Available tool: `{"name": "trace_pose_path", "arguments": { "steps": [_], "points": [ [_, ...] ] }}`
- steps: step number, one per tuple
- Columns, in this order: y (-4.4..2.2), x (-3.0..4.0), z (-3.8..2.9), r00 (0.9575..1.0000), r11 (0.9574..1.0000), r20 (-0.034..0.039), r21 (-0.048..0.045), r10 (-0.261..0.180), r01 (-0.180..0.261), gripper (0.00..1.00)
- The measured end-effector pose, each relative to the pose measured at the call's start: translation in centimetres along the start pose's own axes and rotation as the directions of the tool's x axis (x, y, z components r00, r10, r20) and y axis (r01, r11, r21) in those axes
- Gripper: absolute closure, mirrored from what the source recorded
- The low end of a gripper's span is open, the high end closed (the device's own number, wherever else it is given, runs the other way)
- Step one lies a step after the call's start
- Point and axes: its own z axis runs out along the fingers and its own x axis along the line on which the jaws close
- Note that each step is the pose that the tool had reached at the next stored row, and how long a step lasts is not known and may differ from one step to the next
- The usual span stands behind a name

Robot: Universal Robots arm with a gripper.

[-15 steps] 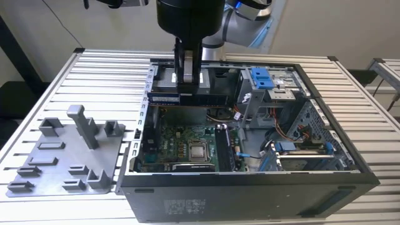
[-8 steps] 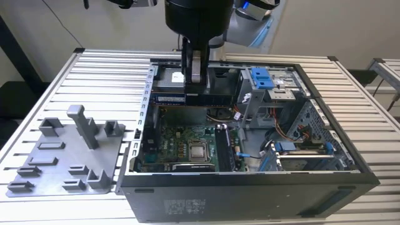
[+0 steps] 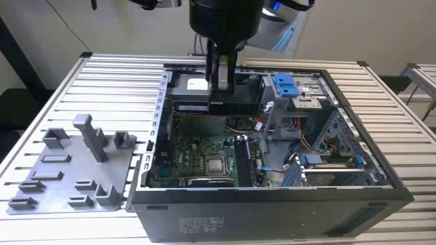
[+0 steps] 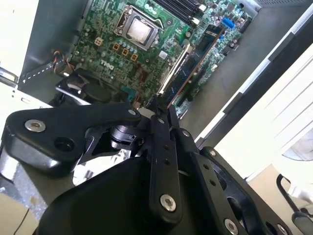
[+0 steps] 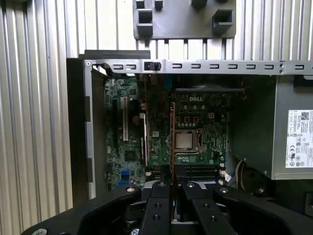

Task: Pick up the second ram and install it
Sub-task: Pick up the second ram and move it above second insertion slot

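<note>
One arm: UR arm (image 3: 225, 18) hangs over the open PC case (image 3: 272, 190), its gripper (image 3: 221, 97) pointing down into it.
Grip: clenched on the second ram (image 3: 240, 108), fingers pinching it near mid-length. We see the same hold in both wrist views (image 4: 159, 111) (image 5: 172, 184).
Ram pose: on edge, long axis running across the ext. view, pale bluish label toward the exterior view's left.
Ram place: over the far part of the case interior, above the motherboard (image 3: 194, 153), not seated in it. In the first wrist view we see it edge-on as a thin strip (image 5: 172, 142).
Board: green, w/ filled CPU socket (image 3: 216, 165) near its middle.
Holder tray: grey holder tray (image 3: 61, 171) w/ upright posts, just beside the case at the exterior view's left.
Surface: slatted metal table (image 3: 109, 81) under both.
</note>
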Motion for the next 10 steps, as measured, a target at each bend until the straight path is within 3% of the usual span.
{"name": "trace_pose_path", "arguments": {
  "steps": [10],
  "points": [
    [-1.40,-0.04,-0.01,1.0000,1.0000,0.0001,0.0000,0.000,0.000,0.86]
  ]
}}
